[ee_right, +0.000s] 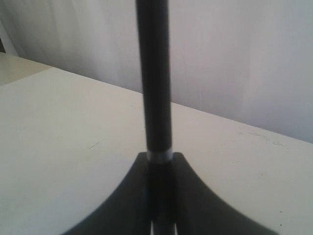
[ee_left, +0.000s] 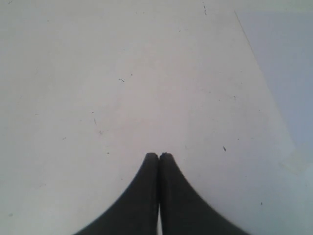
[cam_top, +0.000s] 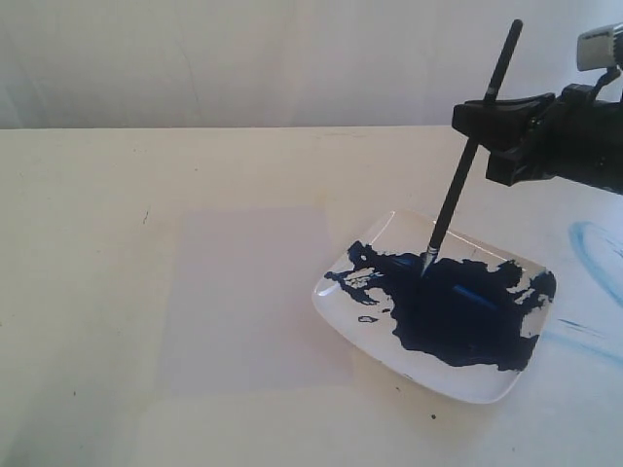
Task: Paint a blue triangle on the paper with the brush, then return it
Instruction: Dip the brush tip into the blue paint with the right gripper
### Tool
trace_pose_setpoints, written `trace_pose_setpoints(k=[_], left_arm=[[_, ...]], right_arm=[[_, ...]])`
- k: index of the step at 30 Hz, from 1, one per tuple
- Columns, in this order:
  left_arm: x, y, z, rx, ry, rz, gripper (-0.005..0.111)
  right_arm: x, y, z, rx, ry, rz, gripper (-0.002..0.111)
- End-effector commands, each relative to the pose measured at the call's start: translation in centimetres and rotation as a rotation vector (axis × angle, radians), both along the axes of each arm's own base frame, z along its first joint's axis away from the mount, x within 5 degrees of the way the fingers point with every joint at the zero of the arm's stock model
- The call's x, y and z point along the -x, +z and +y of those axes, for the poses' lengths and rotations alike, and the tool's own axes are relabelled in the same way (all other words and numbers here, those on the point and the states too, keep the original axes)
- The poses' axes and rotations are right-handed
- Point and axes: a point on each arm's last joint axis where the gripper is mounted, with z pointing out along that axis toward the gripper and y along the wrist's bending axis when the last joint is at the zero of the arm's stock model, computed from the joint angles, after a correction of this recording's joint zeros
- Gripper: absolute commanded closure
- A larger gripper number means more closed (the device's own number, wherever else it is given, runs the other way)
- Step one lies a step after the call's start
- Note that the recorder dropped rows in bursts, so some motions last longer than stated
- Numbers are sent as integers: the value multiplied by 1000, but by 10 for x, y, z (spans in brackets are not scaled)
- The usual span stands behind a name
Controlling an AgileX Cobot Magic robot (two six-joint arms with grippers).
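Observation:
My right gripper (cam_top: pixel 484 115) is shut on the black brush (cam_top: pixel 465 163), which stands steeply tilted with its tip touching the dark blue paint blotch (cam_top: pixel 453 306) in the clear plate (cam_top: pixel 477 385). In the right wrist view the brush handle (ee_right: pixel 154 78) rises from between the shut fingers of the right gripper (ee_right: pixel 160 157). The pale paper (cam_top: pixel 255 297) lies flat left of the plate; no blue triangle shows on it. My left gripper (ee_left: pixel 159 155) is shut on nothing, hovering over the bare tabletop beside the paper's edge (ee_left: pixel 283 73). It is out of the exterior view.
Faint light-blue curved smears (cam_top: pixel 594 255) mark the cream tabletop right of the plate. The table's far edge meets a white backdrop (cam_top: pixel 243 58). Small dark specks dot the tabletop.

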Motion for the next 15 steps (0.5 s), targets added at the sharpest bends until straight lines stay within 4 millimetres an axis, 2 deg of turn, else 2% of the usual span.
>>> trace_pose_setpoints(k=[1, 15], left_arm=[[0, -1, 0, 4, -5, 2, 107], [0, -1, 0, 4, -5, 2, 107]], right_arm=[[0, 0, -2, 8, 3, -13, 108], [1, 0, -1, 11, 17, -19, 108]])
